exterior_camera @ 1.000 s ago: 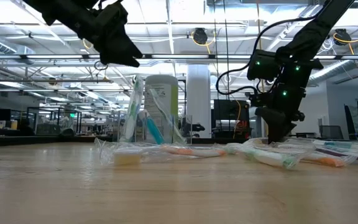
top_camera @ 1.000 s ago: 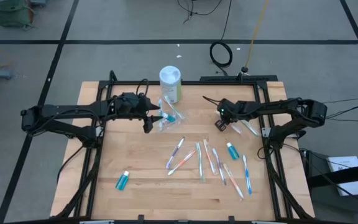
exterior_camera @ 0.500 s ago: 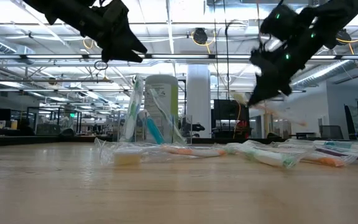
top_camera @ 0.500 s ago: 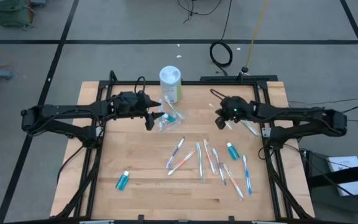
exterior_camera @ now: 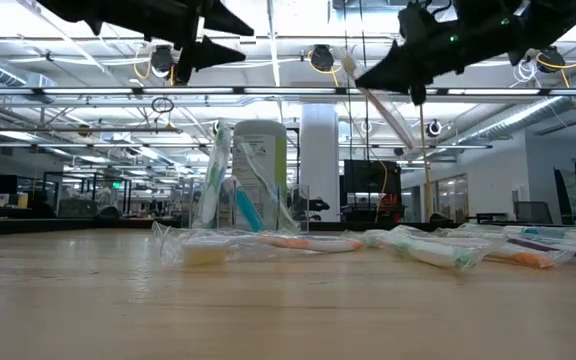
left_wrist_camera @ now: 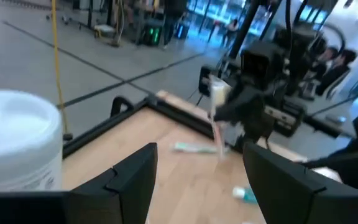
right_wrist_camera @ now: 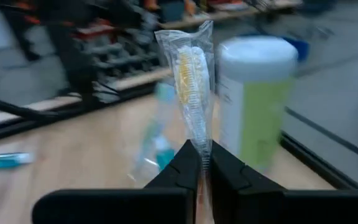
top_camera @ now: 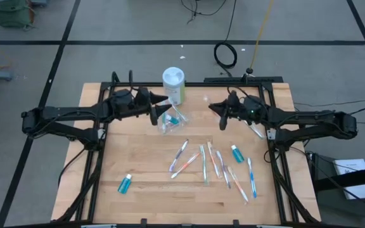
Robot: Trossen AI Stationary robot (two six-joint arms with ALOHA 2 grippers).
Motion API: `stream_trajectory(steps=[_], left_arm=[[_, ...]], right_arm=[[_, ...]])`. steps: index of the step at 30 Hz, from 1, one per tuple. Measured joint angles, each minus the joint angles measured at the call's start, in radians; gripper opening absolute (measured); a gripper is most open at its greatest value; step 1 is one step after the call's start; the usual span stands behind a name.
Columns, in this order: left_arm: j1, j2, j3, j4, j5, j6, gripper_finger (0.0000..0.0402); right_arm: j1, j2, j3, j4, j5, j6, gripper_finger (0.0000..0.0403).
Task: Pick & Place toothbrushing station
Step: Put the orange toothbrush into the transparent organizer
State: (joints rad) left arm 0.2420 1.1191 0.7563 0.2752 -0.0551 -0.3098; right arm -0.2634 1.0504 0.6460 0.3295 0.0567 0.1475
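The clear cup holder [top_camera: 168, 121] stands on its base on the table near the white canister [top_camera: 173, 85], with several wrapped toothbrushes sticking up in it [exterior_camera: 230, 205]. My left gripper [top_camera: 160, 107] is open and empty, high above the cup, pointing level toward the table's right [exterior_camera: 230, 40]. My right gripper [top_camera: 214, 111] is shut on a wrapped toothbrush [right_wrist_camera: 191, 68], high above the table and to the right of the cup [exterior_camera: 368, 78]. My right gripper pinches the wrapped toothbrush between its two fingers on the shaft just below the bristle head [right_wrist_camera: 199, 144]. The fingers come level from the table's right and lie across the brush. The brush is lifted clear and slants, head up [exterior_camera: 345, 55], handle hanging below [exterior_camera: 400, 135].
Several wrapped toothbrushes [top_camera: 215, 166] lie loose on the middle and right of the table. One small blue tube [top_camera: 236, 153] lies at the right, another [top_camera: 125, 183] at the near left. The white canister with a green label [right_wrist_camera: 257, 102] stands just beyond the cup.
My right gripper has risen from the table's right side with a wrapped toothbrush, tipped from pointing down to level, and gone left toward the cup. The toothbrush is lifted clear. My left gripper has risen and tipped up to level above the cup.
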Motion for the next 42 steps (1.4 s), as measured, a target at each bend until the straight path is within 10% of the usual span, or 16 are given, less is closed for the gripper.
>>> stream_trajectory(steps=[14, 29, 42], left_arm=[[-0.002, 0.000, 0.000, 0.034, 0.007, 0.021, 0.0244], [-0.002, 0.000, 0.000, 0.028, 0.009, 0.071, 0.0244], [-0.013, 0.000, 0.000, -0.039, 0.029, 0.071, 0.0244]], right_arm=[[-0.004, 0.086, 0.002, 0.365, -0.002, -0.099, 0.0008], [-0.003, 0.657, 0.019, 1.123, 0.051, -0.008, 0.0008], [-0.003, 0.911, 0.196, 1.061, 0.158, -0.107, 0.0008]])
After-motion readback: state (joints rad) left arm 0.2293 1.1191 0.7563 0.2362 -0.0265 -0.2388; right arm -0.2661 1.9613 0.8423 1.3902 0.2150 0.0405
